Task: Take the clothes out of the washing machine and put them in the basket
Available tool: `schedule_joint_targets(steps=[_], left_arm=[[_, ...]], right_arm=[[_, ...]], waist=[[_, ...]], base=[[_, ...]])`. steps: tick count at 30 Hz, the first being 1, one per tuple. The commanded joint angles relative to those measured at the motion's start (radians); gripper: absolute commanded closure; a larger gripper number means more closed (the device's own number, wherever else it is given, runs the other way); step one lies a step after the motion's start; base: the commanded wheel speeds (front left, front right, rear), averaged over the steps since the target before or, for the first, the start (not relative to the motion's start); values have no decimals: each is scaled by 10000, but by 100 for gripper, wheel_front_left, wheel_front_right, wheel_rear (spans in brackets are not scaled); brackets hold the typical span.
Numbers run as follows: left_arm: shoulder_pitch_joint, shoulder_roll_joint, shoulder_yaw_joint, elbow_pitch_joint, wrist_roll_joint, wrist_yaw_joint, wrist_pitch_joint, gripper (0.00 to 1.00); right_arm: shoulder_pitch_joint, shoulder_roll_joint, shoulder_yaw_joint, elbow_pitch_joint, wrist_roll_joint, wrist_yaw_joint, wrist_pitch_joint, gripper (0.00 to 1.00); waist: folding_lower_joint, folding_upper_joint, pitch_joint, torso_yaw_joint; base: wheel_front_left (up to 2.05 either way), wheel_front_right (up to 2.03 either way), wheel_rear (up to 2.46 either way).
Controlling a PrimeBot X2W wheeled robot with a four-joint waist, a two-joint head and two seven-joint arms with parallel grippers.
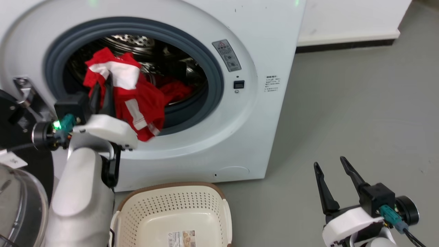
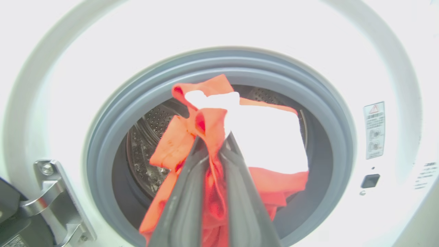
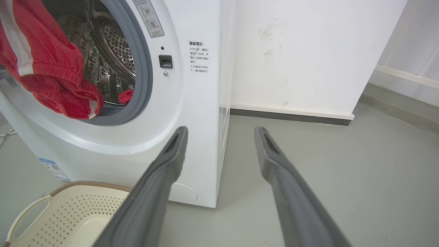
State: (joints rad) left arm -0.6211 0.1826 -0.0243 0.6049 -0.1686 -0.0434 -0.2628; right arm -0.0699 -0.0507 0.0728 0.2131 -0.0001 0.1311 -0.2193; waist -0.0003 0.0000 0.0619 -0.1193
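My left gripper (image 1: 104, 80) is shut on a red garment with white stripes (image 1: 137, 99), holding it in front of the washing machine's (image 1: 267, 44) round grey seal (image 1: 212, 65); the cloth droops over the seal's lower lip. In the left wrist view my left gripper (image 2: 214, 139) pinches the red and white garment (image 2: 264, 137) between its fingers. More red clothes (image 1: 176, 90) lie deep in the steel drum. The cream basket (image 1: 171, 200) stands on the floor just below the machine, with nothing in it. My right gripper (image 1: 331, 164) hangs open over the floor at the lower right, shown as (image 3: 221, 132).
The glass door (image 1: 17, 202) hangs open at the far left, beside my left forearm (image 1: 82, 199). A white wall with a dark skirting (image 1: 346, 44) runs behind the machine. Grey floor (image 1: 360, 113) spreads to the right.
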Motion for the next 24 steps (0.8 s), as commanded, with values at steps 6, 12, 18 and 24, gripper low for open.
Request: schedule_joint_targets(steps=[6,12,18,24], left_arm=[[1667,-463,-17,-2778,-120,-16,-27,100],[3244,-715,-208,-5100,-250,166,112,100],[4852,-895,-329,-6060,-398,488,566,100],[6178,-1146,-416,-4852,-979,846,729,100]], right_arm=[[583,9,-187,-362,-161,-7,248,0],[717,9,-126,-617,-247,-7,434,0],[739,11,-50,-770,-247,-7,502,0],[415,11,4,-851,-253,-7,466,0]], waist=[[3,0,-516,537],[3,0,-623,710],[3,0,-452,786],[3,0,193,845]], base=[[0,0,0],[0,0,0],[0,0,0],[0,0,0]])
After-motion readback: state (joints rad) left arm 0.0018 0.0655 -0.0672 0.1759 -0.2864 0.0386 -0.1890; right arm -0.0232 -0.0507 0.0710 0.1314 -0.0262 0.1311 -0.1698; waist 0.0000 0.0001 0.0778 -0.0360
